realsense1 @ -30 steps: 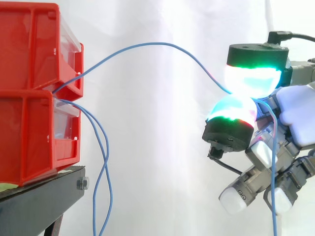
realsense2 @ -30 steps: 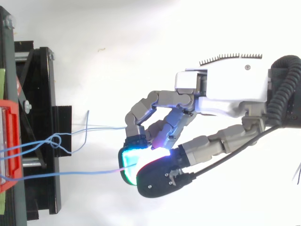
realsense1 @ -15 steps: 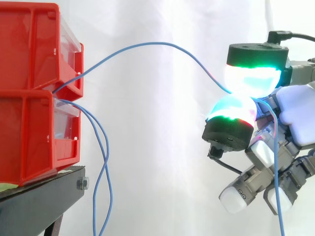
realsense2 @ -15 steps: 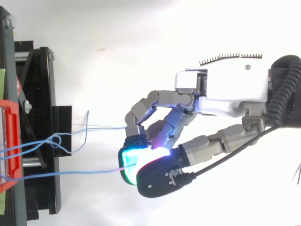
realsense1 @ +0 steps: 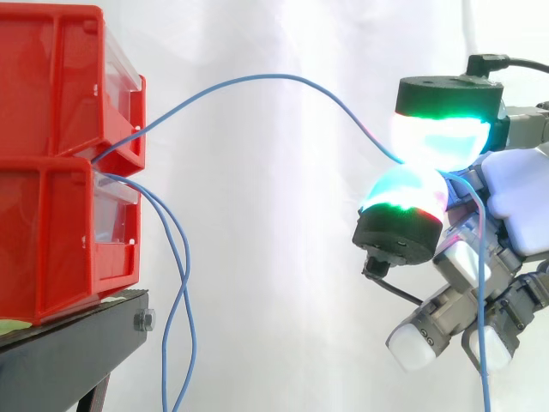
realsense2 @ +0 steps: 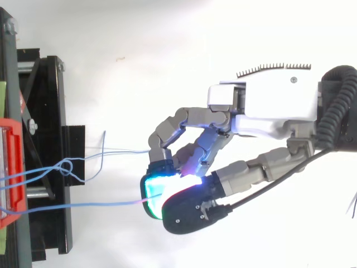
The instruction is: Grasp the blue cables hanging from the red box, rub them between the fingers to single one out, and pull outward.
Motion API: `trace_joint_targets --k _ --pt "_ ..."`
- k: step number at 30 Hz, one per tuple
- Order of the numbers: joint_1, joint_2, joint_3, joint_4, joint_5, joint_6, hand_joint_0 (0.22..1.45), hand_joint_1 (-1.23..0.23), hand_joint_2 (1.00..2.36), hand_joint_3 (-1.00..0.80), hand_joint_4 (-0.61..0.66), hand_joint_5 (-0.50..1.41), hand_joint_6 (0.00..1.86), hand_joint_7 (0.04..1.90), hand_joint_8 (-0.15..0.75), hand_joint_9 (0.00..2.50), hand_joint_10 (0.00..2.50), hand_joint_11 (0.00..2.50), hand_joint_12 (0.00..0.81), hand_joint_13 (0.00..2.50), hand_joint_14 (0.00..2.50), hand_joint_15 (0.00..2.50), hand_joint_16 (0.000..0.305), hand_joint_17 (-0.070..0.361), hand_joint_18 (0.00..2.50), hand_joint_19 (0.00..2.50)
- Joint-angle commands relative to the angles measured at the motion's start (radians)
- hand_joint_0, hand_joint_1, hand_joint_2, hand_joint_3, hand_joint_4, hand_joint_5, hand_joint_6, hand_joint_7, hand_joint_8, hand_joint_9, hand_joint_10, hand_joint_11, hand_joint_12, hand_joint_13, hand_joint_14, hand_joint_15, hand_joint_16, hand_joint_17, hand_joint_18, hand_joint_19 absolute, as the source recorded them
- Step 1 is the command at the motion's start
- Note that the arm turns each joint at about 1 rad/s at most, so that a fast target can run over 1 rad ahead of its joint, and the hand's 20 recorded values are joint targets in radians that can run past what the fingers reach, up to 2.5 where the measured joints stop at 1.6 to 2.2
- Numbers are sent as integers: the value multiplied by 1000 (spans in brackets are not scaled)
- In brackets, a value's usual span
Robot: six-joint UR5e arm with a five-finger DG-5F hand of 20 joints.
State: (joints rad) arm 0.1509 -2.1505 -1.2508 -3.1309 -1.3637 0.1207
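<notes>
While hand [realsense2: 268,114] pinches blue cable [realsense1: 257,77], red bins [realsense1: 51,180]

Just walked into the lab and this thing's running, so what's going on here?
A robot hand is pinching one blue cable between two glowing fingertip pads. The cable arcs slack from the stacked red bins to the pinch, and its free end drops past the hand. Two other blue cables hang loose from the bins beside the black stand. One cable looks singled out, not yet pulled taut.
</notes>
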Motion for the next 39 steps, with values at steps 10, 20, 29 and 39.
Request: trace_joint_targets --k 10,20,29,39 --pt "-1 0 1 0 0 0 531 -820 1268 -58 -25 -52 859 1091 434 1077 12 379 469 736 7 234 72 161 867 265" --pt "-1 0 1 0 0 0 543 -818 1219 -53 -25 -55 860 1078 430 1068 9 386 469 732 7 234 71 160 864 267" --pt "-1 0 -1 0 0 -1 555 -816 1179 -52 -23 -58 862 1062 430 1059 9 380 464 725 7 237 70 158 854 278" --pt "1 0 -1 0 0 0 560 -814 1164 -55 -20 -60 863 1061 428 1053 9 375 463 713 9 236 70 158 850 282"
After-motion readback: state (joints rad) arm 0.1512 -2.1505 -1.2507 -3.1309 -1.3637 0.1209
